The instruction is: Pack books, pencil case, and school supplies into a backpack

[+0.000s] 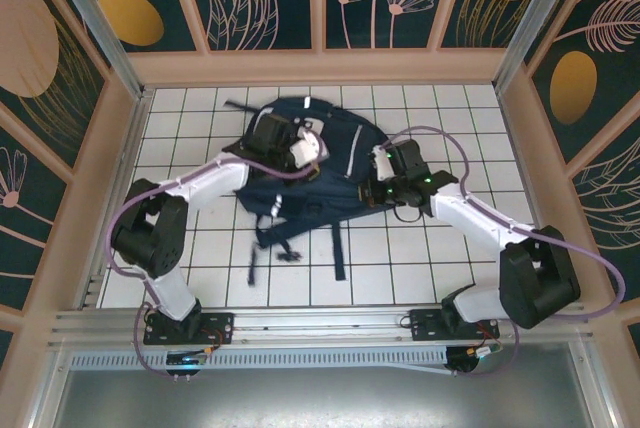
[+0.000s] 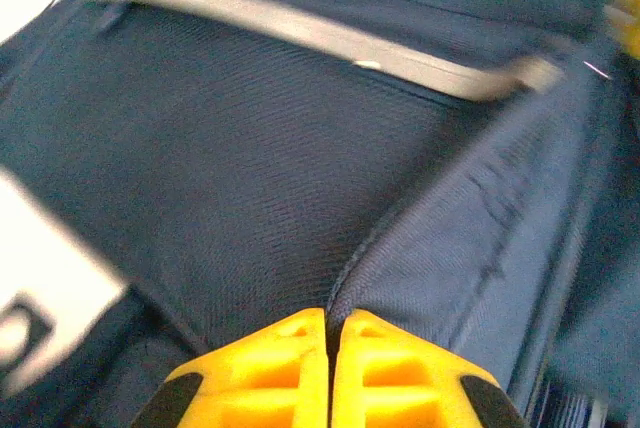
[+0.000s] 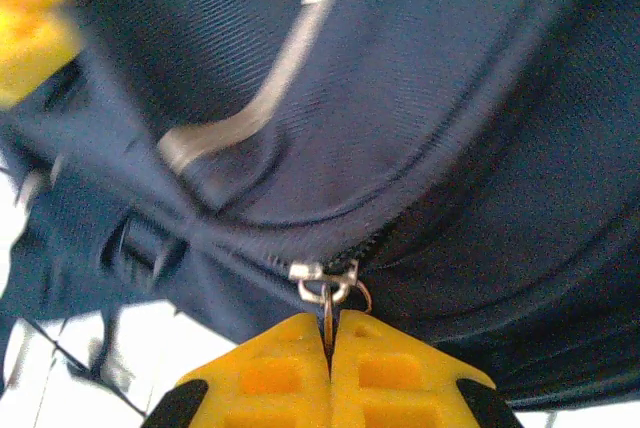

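Here the backpack (image 1: 345, 148), judged soft and saggy, is best held by its metal zip pull (image 3: 327, 288), pinched in the right gripper (image 3: 328, 333), while the left gripper (image 2: 328, 323) nips fabric.

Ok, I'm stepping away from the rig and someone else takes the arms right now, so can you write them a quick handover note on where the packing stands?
Hands: the left hand is shut, pinching a fabric fold of the backpack. The right hand is shut on the zip pull.
Things: the backpack lies mid-table, its straps trailing toward the arm bases. What is inside it cannot be told.
Done: both hands have a hold for working the zip.
Left: whether the zip is being opened or closed is unclear. Probably check the contents first, then run the zip.
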